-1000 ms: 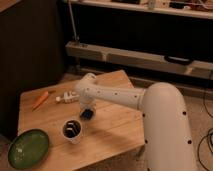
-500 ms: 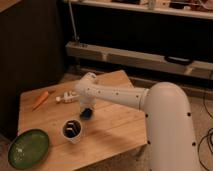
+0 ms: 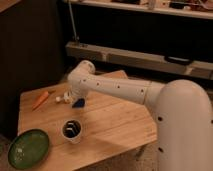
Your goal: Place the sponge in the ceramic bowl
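Note:
The sponge (image 3: 78,103) is a small dark blue block, seen just above the wooden table (image 3: 115,125) near its back left. My gripper (image 3: 76,99) is at the end of the white arm, pointing down and shut on the sponge. The ceramic bowl (image 3: 28,147), a wide green dish with a darker rim, lies at the table's front left corner, well to the front left of the gripper. Nothing is inside it.
A small dark cup (image 3: 72,130) stands between the gripper and the bowl. An orange carrot (image 3: 40,100) lies at the back left, with a small white object (image 3: 62,98) beside the gripper. A dark shelf unit stands behind the table.
The arm has risen and shifted left, and the sponge has moved up and left with it. The cup, carrot and bowl stay put.

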Available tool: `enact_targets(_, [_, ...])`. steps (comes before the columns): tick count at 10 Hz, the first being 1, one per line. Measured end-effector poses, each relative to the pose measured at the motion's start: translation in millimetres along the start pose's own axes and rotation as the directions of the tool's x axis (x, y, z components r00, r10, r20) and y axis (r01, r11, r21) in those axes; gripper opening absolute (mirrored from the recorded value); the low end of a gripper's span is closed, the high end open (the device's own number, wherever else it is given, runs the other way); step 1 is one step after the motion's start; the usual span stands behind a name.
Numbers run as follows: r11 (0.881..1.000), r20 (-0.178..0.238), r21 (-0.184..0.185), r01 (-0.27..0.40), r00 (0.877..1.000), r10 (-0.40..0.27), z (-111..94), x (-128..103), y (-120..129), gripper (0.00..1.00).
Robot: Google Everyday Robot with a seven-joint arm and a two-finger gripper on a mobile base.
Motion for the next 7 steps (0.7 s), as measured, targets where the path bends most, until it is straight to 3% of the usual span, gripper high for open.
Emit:
enact_targets(1, [0.997,-0.029,0.037,0.071,0.997,-0.07,-15,16,-19,0.32])
enact_targets(2, [0.982,-0.063,0.084,0.167,0.985,-0.162,-30,34,-48,0.32])
enact_targets(3, [0.959,-0.094,0.126,0.252,0.966,-0.242,-44,47,-79,0.32])
enact_targets(5, [0.897,-0.141,0.197,0.394,0.917,-0.372,-65,55,-138,0.32])
enact_targets(7, [0.814,-0.178,0.248,0.525,0.851,-0.495,-72,48,-193,0.32])
